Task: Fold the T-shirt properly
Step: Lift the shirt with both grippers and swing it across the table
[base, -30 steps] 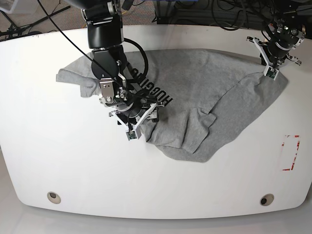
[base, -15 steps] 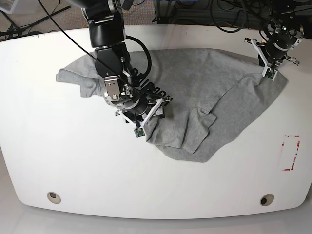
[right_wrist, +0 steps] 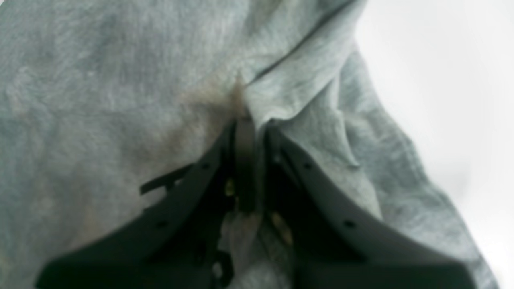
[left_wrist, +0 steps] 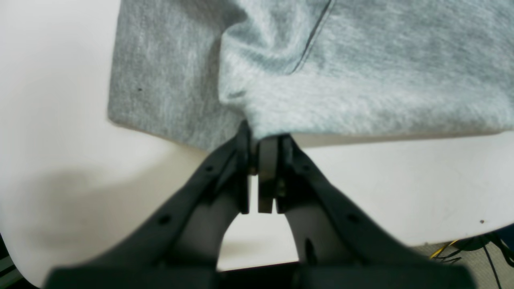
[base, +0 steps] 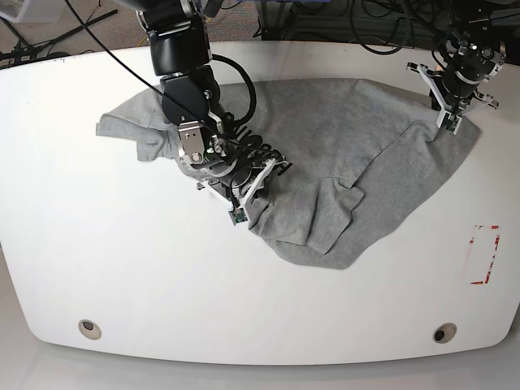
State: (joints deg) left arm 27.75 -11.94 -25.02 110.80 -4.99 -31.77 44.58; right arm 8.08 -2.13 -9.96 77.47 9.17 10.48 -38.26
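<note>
T-shirt (base: pixel 341 154) lies crumpled on the white table (base: pixel 122 268). My right end effector (base: pixel 241 197) has just clenched on a fold at its near edge — a second ago it stood open. The left end effector (base: pixel 448 114) stays clamped on the far corner, so I judge both grips ready for spreading.

Right gripper clamps down on the shirt!

The right gripper (base: pixel 246 197) has slid further along the T-shirt (base: pixel 341 138) toward its lower hem, and its jaws, spread wide a moment ago, are now pinched together on a ridge of grey cloth. The black lettering (base: pixel 258 151) is more bunched beneath the arm, and the left sleeve edge has crept slightly inward.
</note>
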